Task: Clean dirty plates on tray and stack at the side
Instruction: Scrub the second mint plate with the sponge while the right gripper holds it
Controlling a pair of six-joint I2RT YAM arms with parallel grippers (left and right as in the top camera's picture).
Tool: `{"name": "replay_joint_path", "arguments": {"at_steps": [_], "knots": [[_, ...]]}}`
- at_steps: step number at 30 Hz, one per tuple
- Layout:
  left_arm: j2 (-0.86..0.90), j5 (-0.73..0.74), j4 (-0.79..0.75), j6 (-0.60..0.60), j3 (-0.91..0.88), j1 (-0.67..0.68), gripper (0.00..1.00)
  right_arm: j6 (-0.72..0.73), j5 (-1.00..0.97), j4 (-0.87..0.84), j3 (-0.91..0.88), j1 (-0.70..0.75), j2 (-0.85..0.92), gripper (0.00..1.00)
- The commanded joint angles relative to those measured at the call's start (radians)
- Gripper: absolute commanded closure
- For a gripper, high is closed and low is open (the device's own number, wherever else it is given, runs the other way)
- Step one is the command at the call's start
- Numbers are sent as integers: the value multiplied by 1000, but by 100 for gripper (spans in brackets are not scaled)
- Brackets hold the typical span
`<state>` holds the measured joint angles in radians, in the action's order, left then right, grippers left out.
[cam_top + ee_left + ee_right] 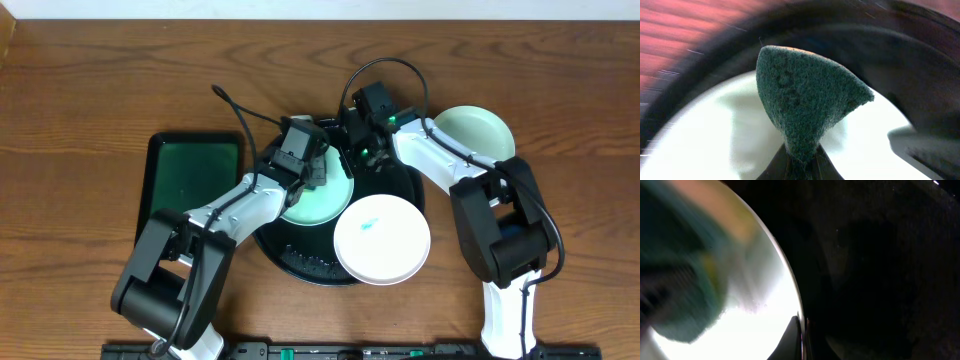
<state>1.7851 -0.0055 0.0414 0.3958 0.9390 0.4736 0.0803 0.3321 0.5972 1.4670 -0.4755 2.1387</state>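
The wooden desk [80,80] carries the round black tray [290,258] at its middle, with a dark green rectangular tray [190,175] just left of it. Three plates lie around the black tray. A turquoise plate [318,208] sits inside it toward the left. A white plate [385,245] with a small teal smear overlaps its front-right rim. A third pale plate [480,130] rests on the desk behind and to the right of it, apart from it.

The right hand [801,332] is narrow, apparently pinching the turquoise plate's rim on the side nearest the black tray's middle. The left hand [800,161] is clamped on a green scouring pad [805,95], which hangs over that plate inside the black tray. Both wrist views are blurred.

The step in hand looks like scrubbing. To do it well, the right hand should pin the rim firmly so the plate cannot skate on the black tray. The pad should press flat and sweep the whole face, staying clear of the pinching fingers.
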Motion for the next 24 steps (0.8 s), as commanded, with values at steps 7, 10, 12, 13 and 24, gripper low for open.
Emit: {"name": "replay_joint_path", "arguments": {"at_steps": [7,10,12,13,24], "knots": [[25,43,110,-88,-7,-4,93,-7,-40,24,-10,-11,46,99],[22,-175,169,-81,-7,-24,93,-7,-40,26,-10,-11,46,99],[14,-317,213,-74,-7,-35,93,-8,-40,29,-10,-11,46,99],[8,-374,234,-63,-7,-40,93,-10,-40,31,-10,-11,46,99],[-55,-491,226,-59,-7,-47,93,-18,-40,33,-10,-11,46,99]]}}
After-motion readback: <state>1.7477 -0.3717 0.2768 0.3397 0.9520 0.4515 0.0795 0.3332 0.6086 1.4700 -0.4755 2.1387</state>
